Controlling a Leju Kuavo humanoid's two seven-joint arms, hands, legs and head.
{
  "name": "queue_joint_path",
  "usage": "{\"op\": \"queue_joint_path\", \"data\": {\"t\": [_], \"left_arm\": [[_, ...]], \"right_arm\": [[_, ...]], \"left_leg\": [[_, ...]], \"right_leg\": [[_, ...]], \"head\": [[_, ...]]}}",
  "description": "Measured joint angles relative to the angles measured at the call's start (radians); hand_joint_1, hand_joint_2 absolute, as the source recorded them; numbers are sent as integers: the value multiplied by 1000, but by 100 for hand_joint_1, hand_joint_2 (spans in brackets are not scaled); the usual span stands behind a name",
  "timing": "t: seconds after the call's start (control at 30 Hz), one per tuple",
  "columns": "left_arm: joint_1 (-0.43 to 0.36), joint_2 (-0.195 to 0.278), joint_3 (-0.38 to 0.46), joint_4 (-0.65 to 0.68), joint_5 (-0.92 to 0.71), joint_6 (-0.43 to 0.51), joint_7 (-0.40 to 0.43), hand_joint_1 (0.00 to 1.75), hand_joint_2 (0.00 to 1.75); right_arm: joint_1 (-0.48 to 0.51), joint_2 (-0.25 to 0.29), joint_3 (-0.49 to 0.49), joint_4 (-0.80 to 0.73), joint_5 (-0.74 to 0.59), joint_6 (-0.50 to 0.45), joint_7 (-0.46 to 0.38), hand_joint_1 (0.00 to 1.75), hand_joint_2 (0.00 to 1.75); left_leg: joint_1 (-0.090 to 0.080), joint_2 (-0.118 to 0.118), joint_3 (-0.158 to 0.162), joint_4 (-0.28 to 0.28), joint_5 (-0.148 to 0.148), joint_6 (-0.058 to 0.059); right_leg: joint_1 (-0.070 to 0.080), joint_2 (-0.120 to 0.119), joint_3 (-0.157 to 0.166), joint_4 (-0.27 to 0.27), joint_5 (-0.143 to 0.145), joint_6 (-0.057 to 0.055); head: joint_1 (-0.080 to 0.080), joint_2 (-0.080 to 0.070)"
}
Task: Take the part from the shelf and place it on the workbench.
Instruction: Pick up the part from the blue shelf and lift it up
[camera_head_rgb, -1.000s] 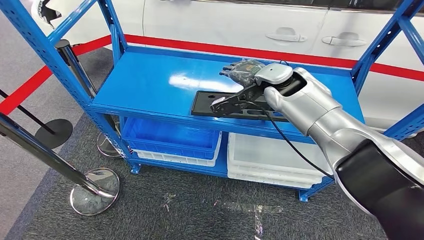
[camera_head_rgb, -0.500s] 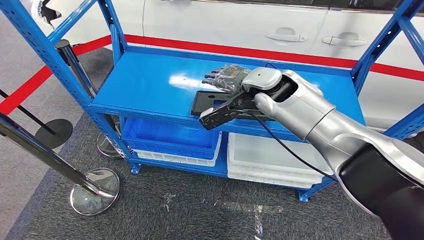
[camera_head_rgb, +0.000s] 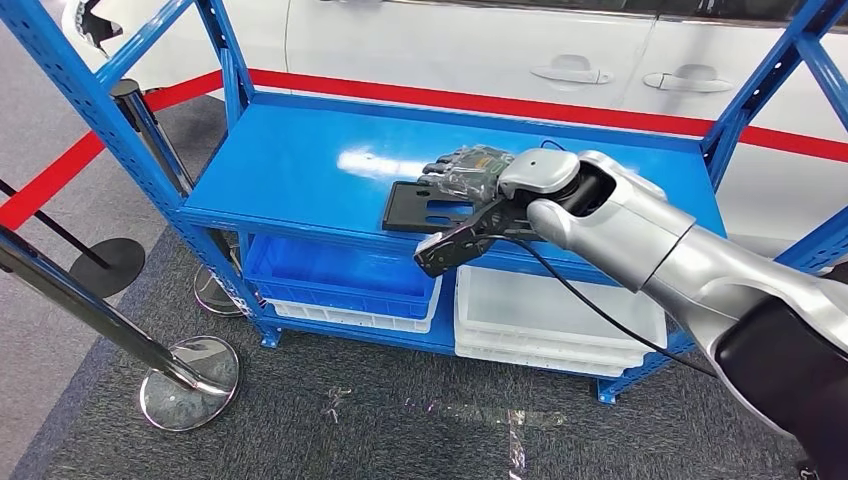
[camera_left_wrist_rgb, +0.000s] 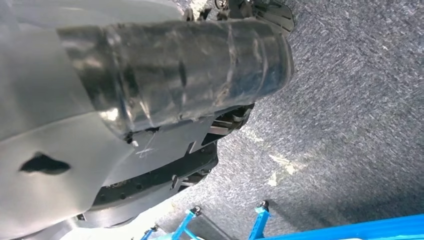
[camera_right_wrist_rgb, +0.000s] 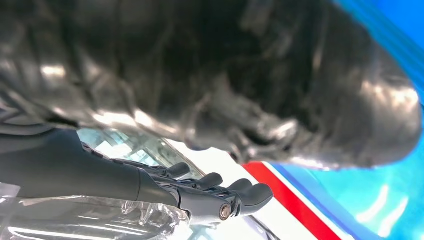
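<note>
One step at most is under way: the black part (camera_head_rgb: 425, 205) lies flat on the top deck of the blue shelf (camera_head_rgb: 290, 160), near its front edge, and the right hand (camera_head_rgb: 462, 195) is over it with fingers stretched out across the top and the wrist camera on its bracket sticking out over the shelf's edge. That hand has not closed on the part; the fingers are still open. Lifting it clear, carrying it off and setting it on the bench all look left to do.
</note>
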Motion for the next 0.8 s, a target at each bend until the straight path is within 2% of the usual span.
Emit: {"op": "queue_joint_path", "data": {"t": [0.27,0.5,0.8], "left_arm": [[2,3,0,0,2,2,-1,0,0],[2,8,0,0,3,13,-41,0,0],[1,8,0,0,3,51,-76,0,0]], "right_arm": [[-27,-115,8,-129,-86,37,101,0,0],[-40,-230,8,-263,-145,58,182,0,0],[-33,-343,12,-334,-137,50,198,0,0]], "left_leg": [[0,0,0,0,0,0],[0,0,0,0,0,0],[0,0,0,0,0,0]], "right_leg": [[0,0,0,0,0,0],[0,0,0,-1,0,0],[0,1,0,-1,0,0]], "head": [[0,0],[0,0],[0,0]]}}
